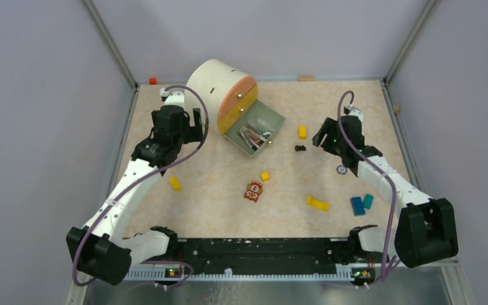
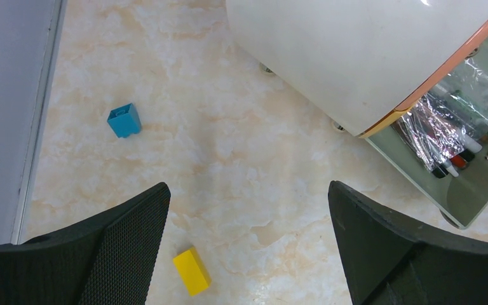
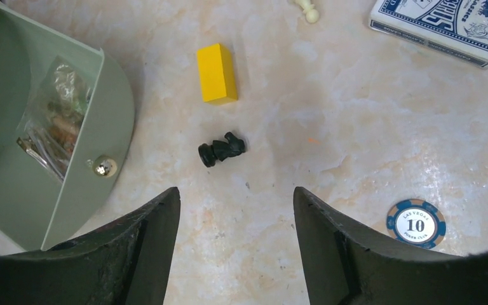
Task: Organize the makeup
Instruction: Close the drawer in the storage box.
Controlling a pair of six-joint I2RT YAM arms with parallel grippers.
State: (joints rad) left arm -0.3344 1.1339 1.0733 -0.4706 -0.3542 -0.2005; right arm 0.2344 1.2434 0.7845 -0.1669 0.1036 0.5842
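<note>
The makeup (image 1: 254,135) lies in a crinkled clear bag inside the open green drawer (image 1: 269,114) of a white round organizer (image 1: 213,82). In the left wrist view the makeup (image 2: 448,136) shows as sticks with black, red and white ends in the drawer (image 2: 476,190). In the right wrist view the bagged makeup (image 3: 57,121) sits in the drawer (image 3: 111,114) at far left. My left gripper (image 1: 196,124) (image 2: 248,190) hangs open to the left of the organizer over bare table. My right gripper (image 1: 321,135) (image 3: 235,194) is open and holds nothing, right of the drawer.
A black chess piece (image 3: 222,149) and a yellow block (image 3: 216,72) lie ahead of the right gripper. A poker chip (image 3: 415,222) and a card deck (image 3: 445,25) are to its right. A toy figure (image 1: 253,190), yellow blocks (image 1: 318,203) and blue blocks (image 1: 357,205) dot the table.
</note>
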